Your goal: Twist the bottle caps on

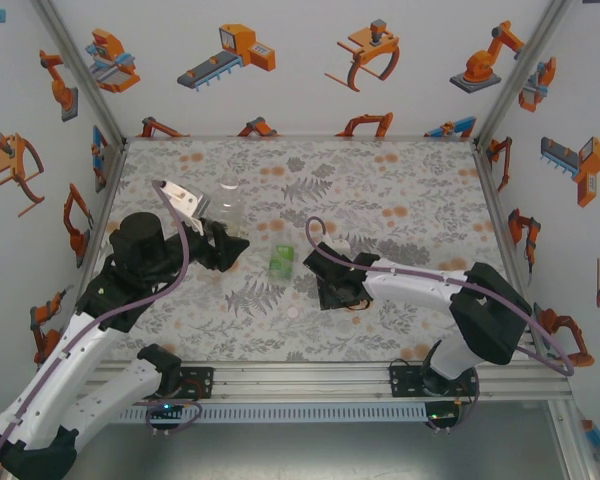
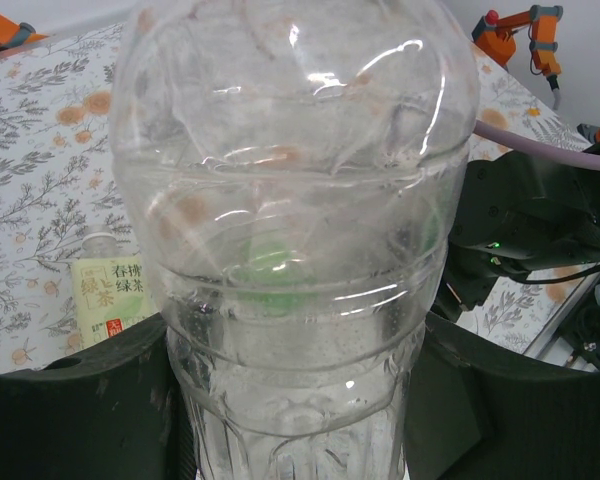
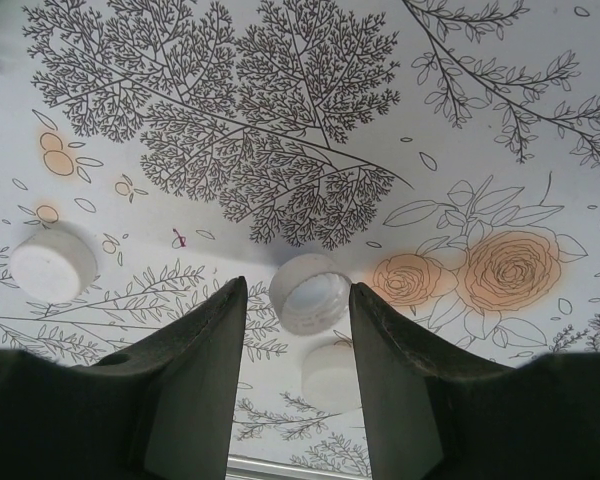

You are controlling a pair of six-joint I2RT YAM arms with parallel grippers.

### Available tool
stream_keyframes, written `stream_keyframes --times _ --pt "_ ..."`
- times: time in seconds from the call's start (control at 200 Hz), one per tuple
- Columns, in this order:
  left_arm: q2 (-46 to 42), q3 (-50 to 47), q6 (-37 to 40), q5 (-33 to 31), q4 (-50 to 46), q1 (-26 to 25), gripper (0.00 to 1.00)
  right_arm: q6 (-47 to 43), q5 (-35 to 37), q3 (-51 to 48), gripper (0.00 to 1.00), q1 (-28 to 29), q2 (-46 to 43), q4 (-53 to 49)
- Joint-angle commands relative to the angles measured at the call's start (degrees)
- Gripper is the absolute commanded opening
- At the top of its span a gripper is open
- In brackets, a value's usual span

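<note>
Early stage, by the look: no cap seen screwed on.

- Nearest: at least two white caps [image 3: 52, 262] loose on the table [image 3: 500, 120].
- Right claw [image 3: 298, 285] open and low, fingers either side of one cap [image 3: 310, 292], not clamped.
- Further out: green-labelled bottle [image 1: 282, 258] standing alone.
- Beyond: left claw [image 1: 223, 235] closed on clear bottle [image 2: 295, 250], upright, nothing discernible inside.
- Past it: pale-labelled bottle [image 2: 110, 295], contents unclear.

All capping judged left to do.
</note>
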Motion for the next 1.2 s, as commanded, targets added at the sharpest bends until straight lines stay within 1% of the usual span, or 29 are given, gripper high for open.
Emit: stream_keyframes --times 0.0,0.16,0.22,0.325,0.406,0.446,0.541,0.616,0.666,0.711,0.791,0.856,0.956,1.056,1.192 --pt "-0.7 -0.2 -0.6 -0.3 1.7 -0.2 0.01 0.8 -0.3 -1.0 0.45 -0.4 1.1 0.6" --pt "-0.7 -0.2 -0.6 -0.4 1.5 -0.2 0.02 1.1 -0.6 -1.5 0.44 -0.4 1.5 1.2" --pt "-0.7 -0.2 -0.6 -0.4 1.5 -0.2 0.01 1.5 -1.0 -1.9 0.40 -0.5 1.5 1.6" --pt "-0.9 -0.2 -0.7 -0.4 1.5 -0.1 0.01 1.7 -2.6 -2.7 0.29 -1.2 1.0 2.9" --pt "-0.9 -0.2 -0.6 -0.5 1.4 -0.1 0.01 2.0 -4.9 -4.0 0.23 -2.4 -0.1 5.1" --pt "-0.9 -0.2 -0.5 -0.6 1.3 -0.2 0.01 2.1 -6.9 -5.1 0.22 -3.4 -1.0 7.5" --pt "-1.0 -0.4 -0.5 -0.7 1.4 -0.2 0.01 3.6 -13.9 -9.5 0.18 -7.0 -3.2 15.9" --pt "-1.0 -0.5 -0.6 -0.6 1.4 -0.1 0.01 5.4 -21.7 -14.8 0.18 -10.7 -4.6 27.0" --pt "-1.1 -0.6 -0.7 -0.6 1.6 -0.2 0.01 7.4 -25.4 -18.2 0.18 -13.1 -5.1 33.5" --pt "-1.1 -0.7 -0.8 -0.6 1.8 -0.2 0.01 9.1 -28.2 -21.0 0.19 -15.4 -5.0 38.1" --pt "-1.1 -0.8 -0.7 -0.5 1.9 -0.1 0.01 11.1 -30.0 -25.2 0.27 -19.0 -5.2 41.4" --pt "-1.3 -0.6 -0.6 -0.5 1.3 -0.2 0.01 11.2 -29.2 -27.5 0.31 -21.3 -6.0 40.1" --pt "-2.3 -1.1 -0.6 -1.0 0.8 -0.2 0.01 9.7 -25.4 -27.7 0.34 -23.7 -8.4 31.0" --pt "-3.1 -1.8 -1.2 -1.4 1.2 -0.2 0.01 6.5 -21.1 -24.6 0.40 -23.8 -10.9 21.8" --pt "-2.8 -2.1 -1.6 -0.8 1.2 -0.2 0.01 3.9 -18.8 -19.1 0.41 -23.7 -11.0 15.1"
